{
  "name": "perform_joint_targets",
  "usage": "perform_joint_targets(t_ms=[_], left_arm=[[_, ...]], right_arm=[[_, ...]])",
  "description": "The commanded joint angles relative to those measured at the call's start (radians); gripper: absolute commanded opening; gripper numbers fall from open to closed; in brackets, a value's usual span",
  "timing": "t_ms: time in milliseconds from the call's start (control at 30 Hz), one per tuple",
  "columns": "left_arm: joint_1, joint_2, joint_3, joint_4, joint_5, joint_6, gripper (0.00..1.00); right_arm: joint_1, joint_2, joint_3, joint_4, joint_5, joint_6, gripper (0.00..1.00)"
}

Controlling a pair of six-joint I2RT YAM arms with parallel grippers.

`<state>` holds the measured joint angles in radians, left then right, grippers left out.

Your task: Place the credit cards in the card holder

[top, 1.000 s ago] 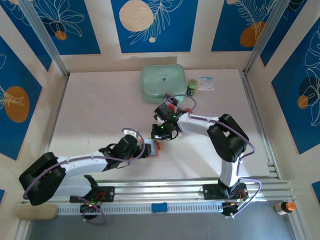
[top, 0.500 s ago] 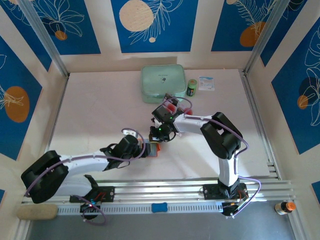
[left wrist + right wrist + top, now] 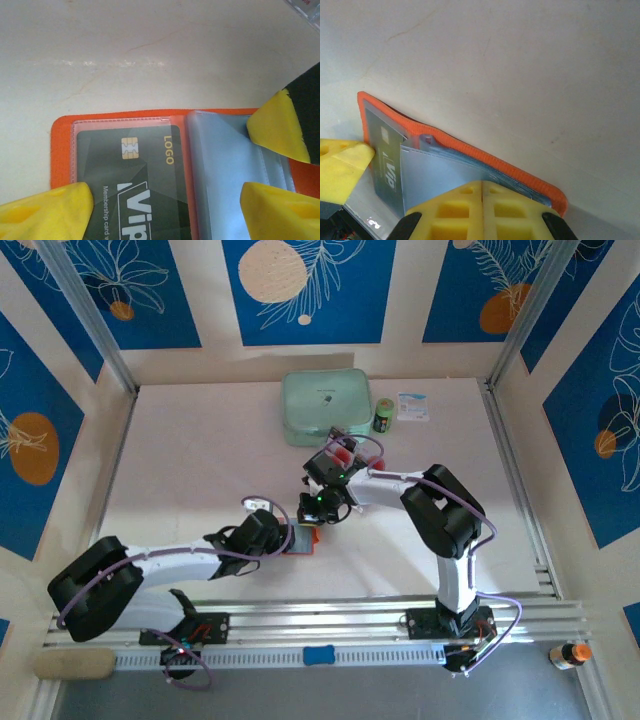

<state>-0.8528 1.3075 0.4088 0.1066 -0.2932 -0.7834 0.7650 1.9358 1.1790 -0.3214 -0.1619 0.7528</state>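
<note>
Two grippers meet at the card holder (image 3: 308,538), lying open at centre frame of the top view. Left gripper (image 3: 165,212) spread wide, the holder's long axis spanning tip to tip. Right gripper (image 3: 482,202) closed tight over the clear sleeves (image 3: 435,175); pinch uncertain.

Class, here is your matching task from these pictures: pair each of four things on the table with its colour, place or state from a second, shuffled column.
Things:
1. card holder
2. dark card
3. case
4. small green container

Descriptions:
A. mint green, at the far side of the table
B. tucked under a clear sleeve
C. orange, lying open
D. standing just right of the case

Pairs: 1-C, 2-B, 3-A, 4-D
</note>
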Motion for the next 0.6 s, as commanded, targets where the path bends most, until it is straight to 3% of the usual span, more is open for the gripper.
perform_joint_targets(t_ms=[0, 300, 567], left_arm=[[0.008, 0.062, -0.015, -0.099, 0.042, -0.016, 0.77], [0.007, 0.130, -0.010, -0.070, 0.074, -0.023, 0.64], [0.007, 0.136, -0.010, -0.062, 0.081, -0.027, 0.61]], right_arm=[[0.008, 0.032, 0.005, -0.019, -0.026, 0.013, 0.02], [-0.003, -0.007, 0.019, -0.033, -0.026, 0.009, 0.04], [-0.017, -0.079, -0.025, -0.015, -0.005, 0.036, 0.21]])
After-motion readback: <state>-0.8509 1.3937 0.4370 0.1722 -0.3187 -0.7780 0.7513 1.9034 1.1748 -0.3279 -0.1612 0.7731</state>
